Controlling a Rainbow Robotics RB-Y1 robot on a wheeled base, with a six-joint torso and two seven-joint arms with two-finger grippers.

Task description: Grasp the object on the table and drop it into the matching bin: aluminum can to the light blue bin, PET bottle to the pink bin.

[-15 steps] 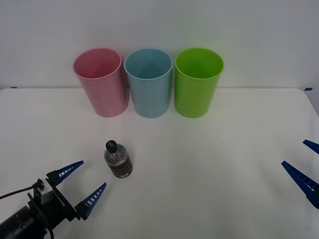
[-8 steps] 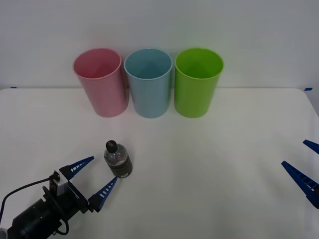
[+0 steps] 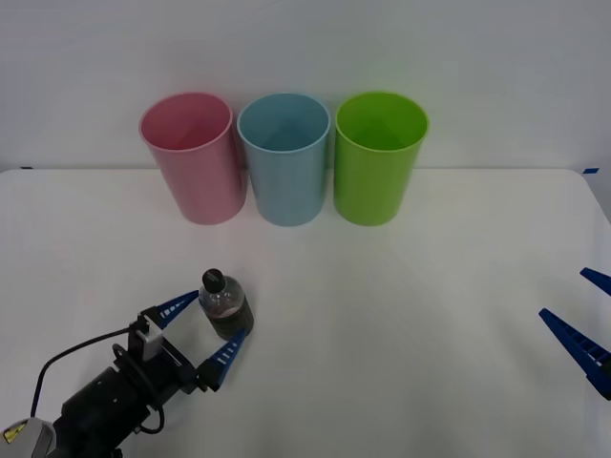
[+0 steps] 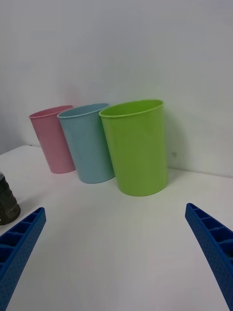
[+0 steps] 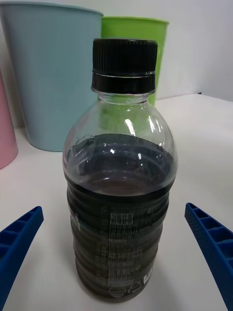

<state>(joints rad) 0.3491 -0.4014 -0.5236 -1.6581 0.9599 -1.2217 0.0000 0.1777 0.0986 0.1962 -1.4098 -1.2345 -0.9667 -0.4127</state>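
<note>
My left end effector [image 3: 203,329] sits in the lower left of the front view with its two blue ribbed fingers spread apart, one on each side of the small clear plastic bottle with a black screw cap and dark label [image 3: 225,306]; I see a gap between each finger and the bottle in the left wrist view, where the bottle [image 5: 121,180] stands upright in the centre of the frame, between the finger tips at the two lower corners. The bottle rests on the wide plain white desk [image 3: 401,315], left of centre and well in front of the bins. Along the far edge of the desk, in the upper middle of the front view, stand the tall pink plastic bin [image 3: 193,158], the tall light blue plastic bin [image 3: 284,159] and a tall green plastic bin [image 3: 377,158], side by side. My right end effector [image 3: 584,326] waits at the right edge of the front view, fingers apart, holding nothing.
</note>
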